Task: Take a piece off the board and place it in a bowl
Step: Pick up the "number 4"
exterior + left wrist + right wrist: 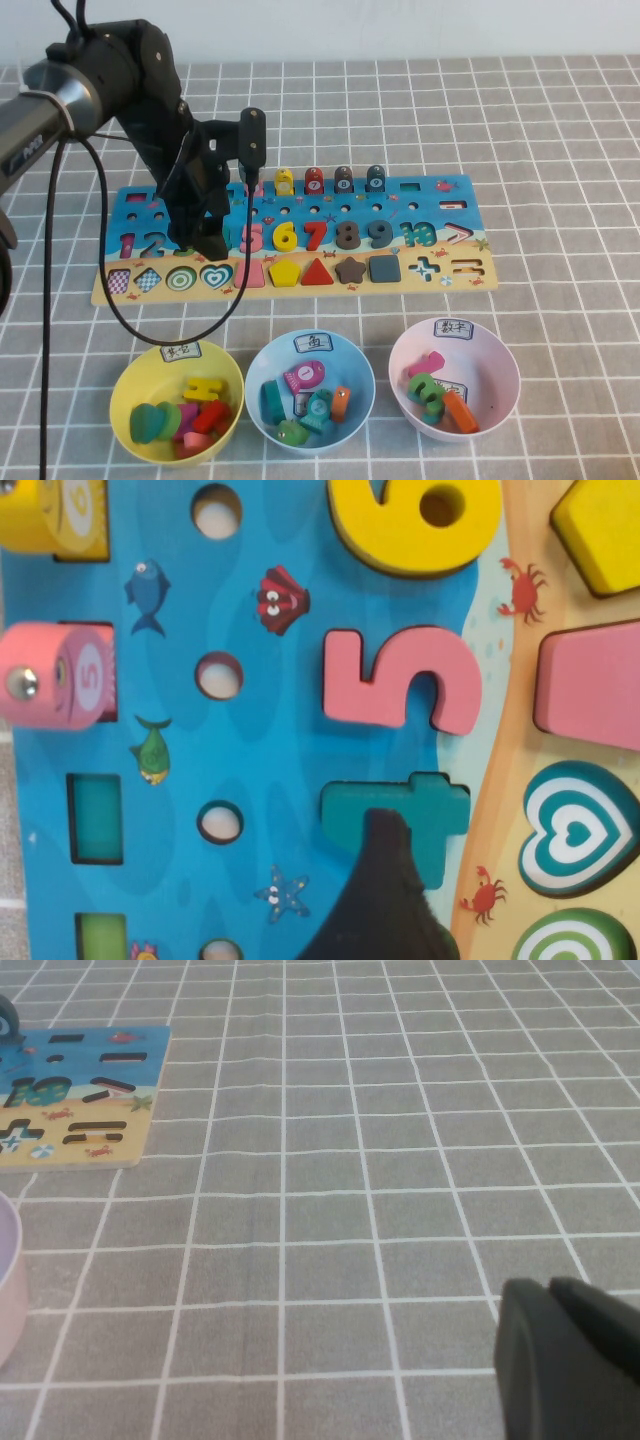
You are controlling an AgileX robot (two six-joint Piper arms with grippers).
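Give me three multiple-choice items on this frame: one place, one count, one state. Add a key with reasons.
1. Where is the left hand?
A. Low over the board, at the 4
B. Over the pink bowl
C. On the cloth, off the board

2. How many bowls stand in front of the board?
A. Two
B. Three
C. Four

3. What is the state of the 4?
A. Lying on the board
B. In the pink bowl
C. Held up above the bowls

Key:
1 A: the left wrist view looks straight down on the 4.
2 B: yellow bowl, blue bowl and pink bowl.
3 A: it lies flat beside the 5.

The right hand is not involved. It is over the cloth, past the board's end.
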